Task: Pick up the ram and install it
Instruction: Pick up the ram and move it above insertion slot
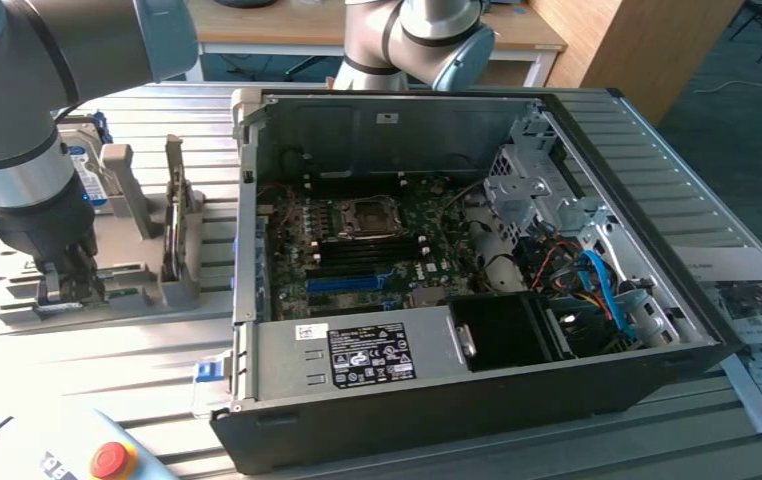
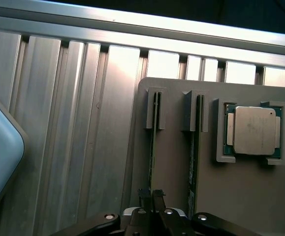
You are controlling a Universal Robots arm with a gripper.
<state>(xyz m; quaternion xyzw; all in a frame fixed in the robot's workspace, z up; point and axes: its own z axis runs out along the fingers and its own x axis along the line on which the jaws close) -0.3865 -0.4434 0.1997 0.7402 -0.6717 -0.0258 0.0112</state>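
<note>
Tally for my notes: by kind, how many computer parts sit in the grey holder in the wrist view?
Ram sticks: 2
Processor chip: 1
Total: 3

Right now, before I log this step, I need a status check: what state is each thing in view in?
gripper: shut on the ram, down at the holder.
ram: on edge in its holder slot, gripped, not yet lifted out.
second stick: on edge in the neighbouring slot, untouched.
processor: lying flat in its holder pocket.
computer case: side open, board exposed.
</note>
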